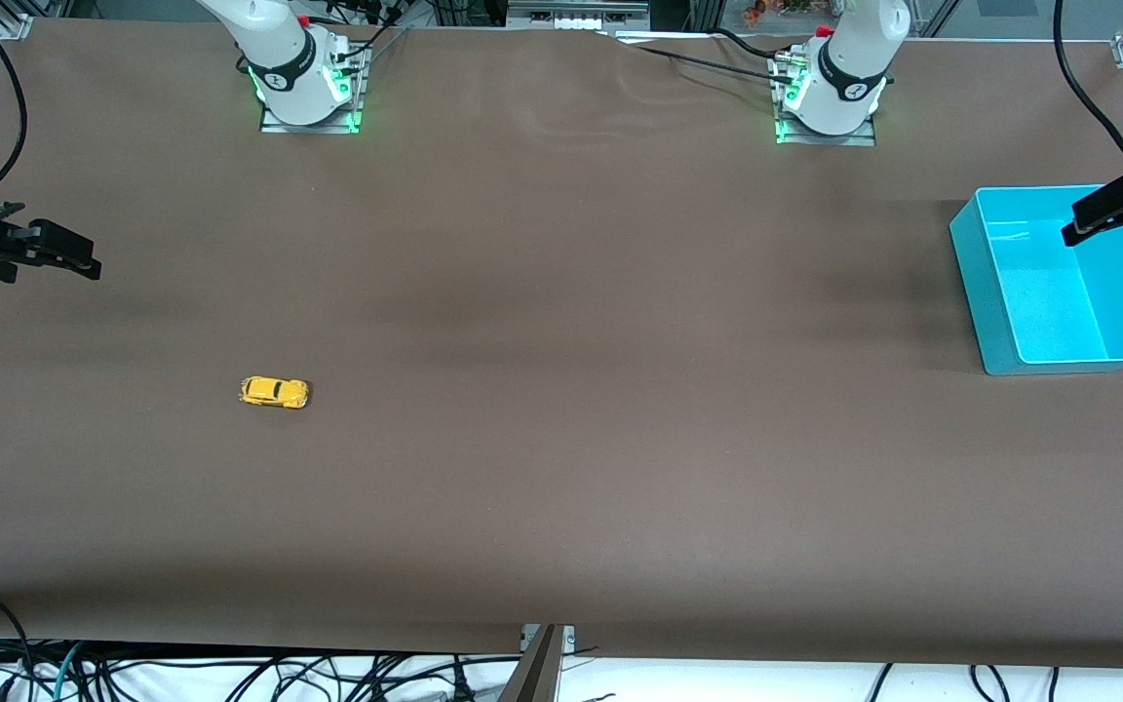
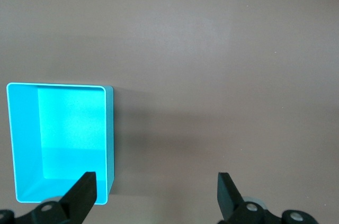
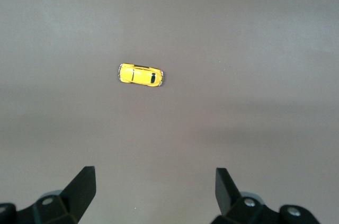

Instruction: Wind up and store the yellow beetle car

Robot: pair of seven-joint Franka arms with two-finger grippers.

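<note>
The yellow beetle car stands on its wheels on the brown table, toward the right arm's end. It also shows in the right wrist view, apart from the fingers. My right gripper is open and empty in the air over the table at the right arm's end; in its own view nothing lies between the fingers. My left gripper is open and empty over the turquoise bin. In the left wrist view the left gripper hangs over the bin's wall. The bin holds nothing.
The two arm bases stand along the table's edge farthest from the front camera. A metal bracket and loose cables lie below the table's edge nearest the front camera. The brown cloth has slight wrinkles between the bases.
</note>
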